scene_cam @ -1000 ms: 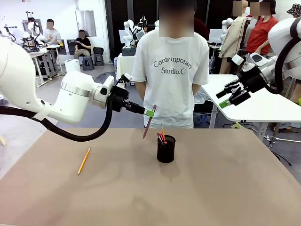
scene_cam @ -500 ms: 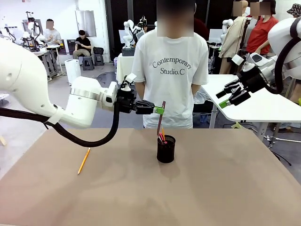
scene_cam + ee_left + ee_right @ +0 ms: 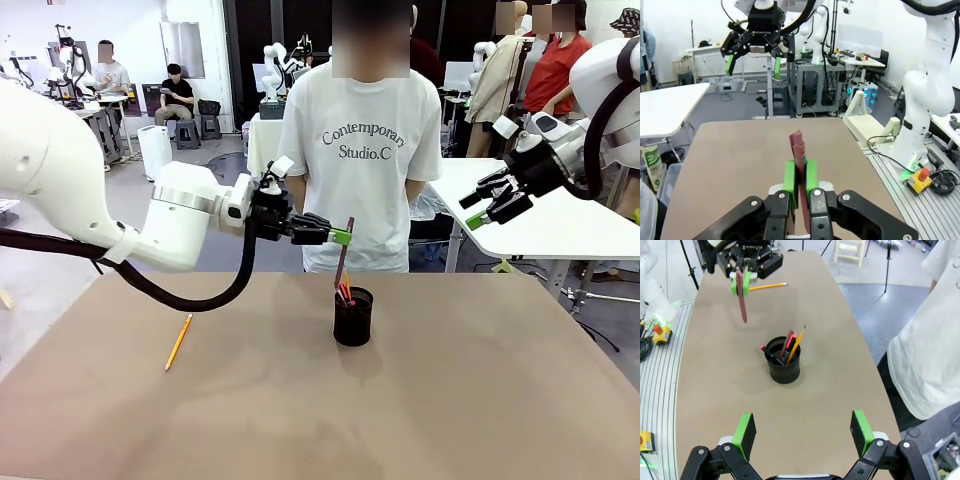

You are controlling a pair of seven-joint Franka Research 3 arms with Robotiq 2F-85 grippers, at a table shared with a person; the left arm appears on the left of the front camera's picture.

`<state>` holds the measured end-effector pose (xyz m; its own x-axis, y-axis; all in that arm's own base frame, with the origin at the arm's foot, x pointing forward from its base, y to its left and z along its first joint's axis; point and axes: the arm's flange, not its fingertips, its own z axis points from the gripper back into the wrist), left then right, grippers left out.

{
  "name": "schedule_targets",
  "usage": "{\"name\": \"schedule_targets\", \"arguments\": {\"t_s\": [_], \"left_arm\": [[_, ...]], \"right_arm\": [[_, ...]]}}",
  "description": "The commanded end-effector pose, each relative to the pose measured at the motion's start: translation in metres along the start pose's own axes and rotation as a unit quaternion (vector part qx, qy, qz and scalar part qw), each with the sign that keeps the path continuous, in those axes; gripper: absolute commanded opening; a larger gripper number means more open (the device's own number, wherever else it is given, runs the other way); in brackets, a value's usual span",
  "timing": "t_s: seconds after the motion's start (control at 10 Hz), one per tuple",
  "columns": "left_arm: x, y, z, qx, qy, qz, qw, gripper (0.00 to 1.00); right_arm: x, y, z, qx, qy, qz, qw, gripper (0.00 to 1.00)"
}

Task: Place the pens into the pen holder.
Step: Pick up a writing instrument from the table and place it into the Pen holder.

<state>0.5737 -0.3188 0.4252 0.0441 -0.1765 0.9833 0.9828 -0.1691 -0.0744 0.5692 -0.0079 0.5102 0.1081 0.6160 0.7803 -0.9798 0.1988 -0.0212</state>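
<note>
Over the last second your left gripper (image 3: 340,236) has carried the reddish-brown pen (image 3: 344,256) from just to the left of the pen holder (image 3: 352,318) to a spot above it, and the pen has swung from a clear slant to nearly upright. In the last half second it has barely shifted in the front view, but the arm is still moving, so the approach is not finished yet. The green pads are clamped on the pen's upper part, and the left wrist view shows the shaft pinched between them. From the front, the pen's lower end hangs just above the holder's rim, on the holder's left side, beside the standing pens (image 3: 345,290). In the right wrist view the tip appears to stop short of the opening, so you cannot yet be sure it is truly over the mouth. Check that before you lower or let go. Your right gripper (image 3: 485,205) hangs with its fingers spread wide and nothing between them, high and well to the right of the holder, where it was a second ago. One yellow pencil (image 3: 178,341) lies flat on the table (image 3: 480,400), well to the left of the holder, and is probably next.
</note>
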Motion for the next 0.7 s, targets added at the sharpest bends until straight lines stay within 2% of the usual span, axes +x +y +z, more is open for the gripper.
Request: {"name": "schedule_targets", "arguments": {"t_s": [0.0, 0.6], "left_arm": [[-0.004, 0.020, -0.019, -0.006, -0.014, -0.018, 1.000, 0.00], [-0.018, 0.047, -0.045, -0.019, -0.011, -0.048, 0.999, 0.00]], "right_arm": [[0.002, 0.000, 0.001, -0.001, 0.000, 0.002, 1.000, 1.00], [0.002, 0.000, 0.001, -0.001, 0.000, 0.002, 1.000, 1.00]]}}
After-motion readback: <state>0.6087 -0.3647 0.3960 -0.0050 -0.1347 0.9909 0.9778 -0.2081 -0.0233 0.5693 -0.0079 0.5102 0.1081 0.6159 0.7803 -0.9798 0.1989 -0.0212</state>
